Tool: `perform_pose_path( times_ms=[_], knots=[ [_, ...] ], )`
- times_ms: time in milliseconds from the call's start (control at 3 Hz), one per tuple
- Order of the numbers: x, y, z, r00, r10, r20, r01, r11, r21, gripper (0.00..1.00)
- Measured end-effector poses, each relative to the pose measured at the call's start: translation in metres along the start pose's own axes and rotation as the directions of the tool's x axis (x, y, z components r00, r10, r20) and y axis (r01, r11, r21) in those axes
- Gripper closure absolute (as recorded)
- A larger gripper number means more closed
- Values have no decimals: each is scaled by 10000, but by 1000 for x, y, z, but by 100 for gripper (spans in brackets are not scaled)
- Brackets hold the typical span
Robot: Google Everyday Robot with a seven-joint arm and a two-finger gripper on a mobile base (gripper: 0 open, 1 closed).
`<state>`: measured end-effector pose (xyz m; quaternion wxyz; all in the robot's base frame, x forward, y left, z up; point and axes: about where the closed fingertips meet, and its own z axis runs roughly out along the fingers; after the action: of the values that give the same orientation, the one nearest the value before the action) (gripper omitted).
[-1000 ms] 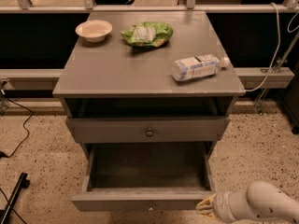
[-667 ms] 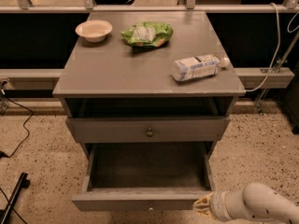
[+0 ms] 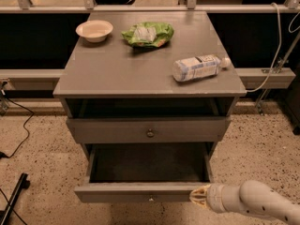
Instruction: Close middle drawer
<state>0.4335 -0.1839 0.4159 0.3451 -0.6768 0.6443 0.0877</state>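
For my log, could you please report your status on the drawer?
Gripper at right end of middle drawer front. Drawer pulled wide open. Nothing seen blocking its path.

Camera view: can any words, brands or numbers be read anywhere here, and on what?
Plastic bottle, label: dark print, too blurred to read.
Green snack bag: print too blurred to read.
Bowl and cabinet: no text.
Hand, at the right end of the open middle drawer front: no markings visible.

Worktop [image 3: 117, 69]: bowl [image 3: 94, 30] at 11 o'clock, bag [image 3: 147, 34] at 12, bottle [image 3: 197, 67] at 3. Below, middle drawer [image 3: 136, 191] sticks out; my gripper [image 3: 199, 196] at its front's 3 o'clock end.
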Motion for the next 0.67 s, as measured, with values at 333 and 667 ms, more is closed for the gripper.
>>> perform_pose_path(
  times_ms=[333,667],
  knots=[
    [-6,-28,4,9994,125,330,-150,9970,757,100],
    [-6,-56,17,9943,577,899,-695,9884,1348,100]
  ],
)
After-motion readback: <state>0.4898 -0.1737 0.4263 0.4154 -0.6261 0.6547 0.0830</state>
